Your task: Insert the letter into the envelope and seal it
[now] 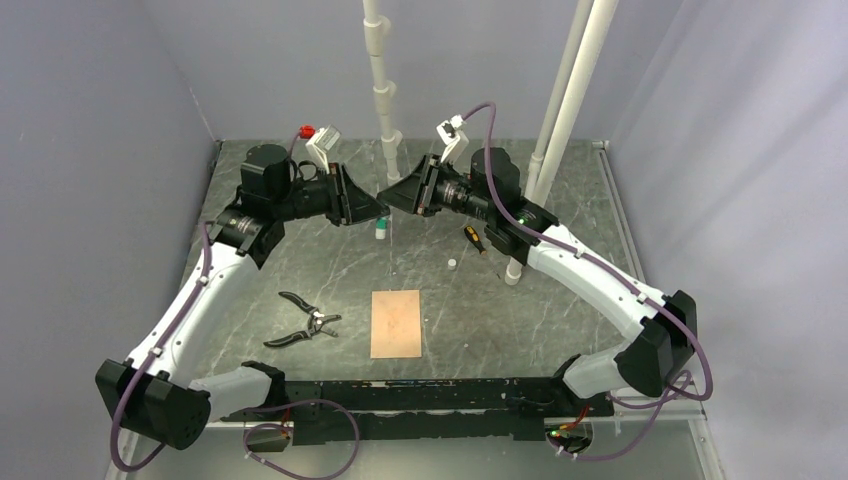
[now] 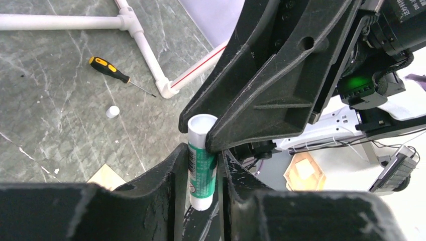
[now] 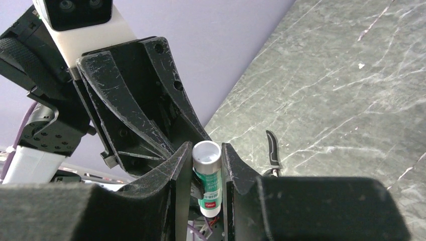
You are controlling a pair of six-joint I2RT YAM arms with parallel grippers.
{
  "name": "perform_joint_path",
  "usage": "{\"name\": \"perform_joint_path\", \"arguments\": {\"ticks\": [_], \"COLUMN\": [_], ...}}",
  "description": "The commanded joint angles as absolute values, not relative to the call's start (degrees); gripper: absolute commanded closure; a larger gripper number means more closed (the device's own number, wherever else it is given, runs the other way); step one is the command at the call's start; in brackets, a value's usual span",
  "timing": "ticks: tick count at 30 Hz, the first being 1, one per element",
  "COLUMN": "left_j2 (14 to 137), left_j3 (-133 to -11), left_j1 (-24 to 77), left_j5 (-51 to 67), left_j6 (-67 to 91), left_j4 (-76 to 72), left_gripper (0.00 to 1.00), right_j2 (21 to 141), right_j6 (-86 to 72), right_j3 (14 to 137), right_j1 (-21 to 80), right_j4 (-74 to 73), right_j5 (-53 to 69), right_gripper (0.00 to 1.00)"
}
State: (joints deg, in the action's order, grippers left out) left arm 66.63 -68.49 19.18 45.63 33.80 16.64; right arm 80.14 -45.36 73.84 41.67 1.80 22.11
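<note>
Between the two claws, which meet tip to tip in the air over the far part of the surface (image 1: 500, 320), a glue stick (image 2: 200, 165) stands upright. It is a white tube with a green label.

The right claw (image 3: 207, 168) has its fingers narrowly parted and closed snugly on the stick, one finger against each side, with the tube's pale round end standing just above the fingertips. The left claw (image 2: 203, 181) comes from the opposite side and takes the same stick between its fingers, lower down the tube than the right claw. Its fingers are about as narrowly parted, but I cannot tell whether they press the stick or only flank it. From the left wrist, one broad finger of the right claw crosses in front of the stick's upper part.

The letter (image 1: 396, 323), a plain flat tan sheet with no flap showing, lies on the surface well below the claws and nearer to the arm bases, touched by neither.

A small white cap (image 1: 452, 264) sits on the surface below the right claw, towards the letter. A screwdriver (image 1: 473, 238) with a black and yellow handle lies just beyond the cap, beneath the right wrist. Black-handled pliers (image 1: 303, 322) lie on the left claw's side, beside the letter but apart from it.
</note>
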Motion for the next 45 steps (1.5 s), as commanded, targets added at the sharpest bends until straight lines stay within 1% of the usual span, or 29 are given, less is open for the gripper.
{"name": "perform_joint_path", "arguments": {"ticks": [1,5,8,10,11,12,14,15,16,17,18,21,25,27,31,34,42,45], "left_j2": [67.61,68.43,68.98,69.23,69.35,69.39,69.20,69.03,68.81,68.58,68.34,67.51,66.47,66.53,66.36,66.21,65.05,64.61], "left_j3": [-69.40,-69.12,-69.19,-69.31,-69.52,-69.73,-70.19,-70.54,-70.81,-70.96,-71.20,-71.35,-70.69,-70.74,-71.03,-71.69,-71.62,-71.59], "left_j1": [18.81,18.81,18.81,18.81,18.81,18.81,18.81,18.81,18.81,18.81,18.81,18.81,18.81,18.81,18.81,18.81,18.81,18.81], "left_j5": [49.68,52.40,53.32,53.20,52.80,51.94,49.43,47.82,46.00,43.84,40.70,32.37,27.09,26.61,26.50,26.42,27.93,28.39], "left_j6": [34.04,34.29,34.36,34.38,34.27,34.05,33.41,32.95,32.45,32.26,32.22,33.96,38.82,41.11,44.20,45.03,46.35,46.02], "left_j4": [14.09,13.25,13.10,13.06,13.20,13.71,14.80,15.59,16.29,16.91,17.62,18.93,17.08,16.67,16.77,17.88,17.26,17.46], "left_gripper": [0.71,0.66,0.70,0.84,0.94,0.97,0.98,0.97,0.98,0.97,0.98,0.97,0.98,0.98,0.98,0.98,0.98,0.98], "right_j2": [78.11,78.56,78.59,78.49,78.45,78.34,77.33,76.46,75.42,74.43,73.53,71.96,72.96,74.74,78.85,81.12,84.42,84.96], "right_j6": [-47.65,-49.06,-49.31,-49.03,-48.78,-48.36,-47.29,-46.76,-46.15,-45.68,-45.01,-42.57,-37.89,-35.17,-31.49,-30.87,-29.54,-29.45], "right_j3": [73.57,73.59,73.48,73.68,73.80,73.90,73.03,72.18,71.10,70.19,69.34,67.87,67.37,70.02,75.68,78.38,82.35,82.46], "right_j1": [41.88,41.87,41.92,41.90,41.90,41.91,41.88,41.90,41.92,41.92,41.91,41.99,43.86,45.71,49.89,51.18,51.77,51.77], "right_j4": [7.93,9.10,9.31,8.80,8.14,7.16,5.66,5.48,5.26,5.07,4.95,4.47,3.56,0.89,-7.02,-9.22,-8.57,-6.53], "right_j5": [24.52,24.78,24.46,24.23,24.02,23.43,21.32,19.98,18.65,17.02,15.87,15.34,15.94,14.26,6.67,2.79,0.53,0.47], "right_gripper": [1.00,1.00,1.00,1.00,0.99,0.93,0.60,0.49,0.41,0.36,0.33,0.32,0.33,0.33,0.33,0.33,0.34,0.36]}}
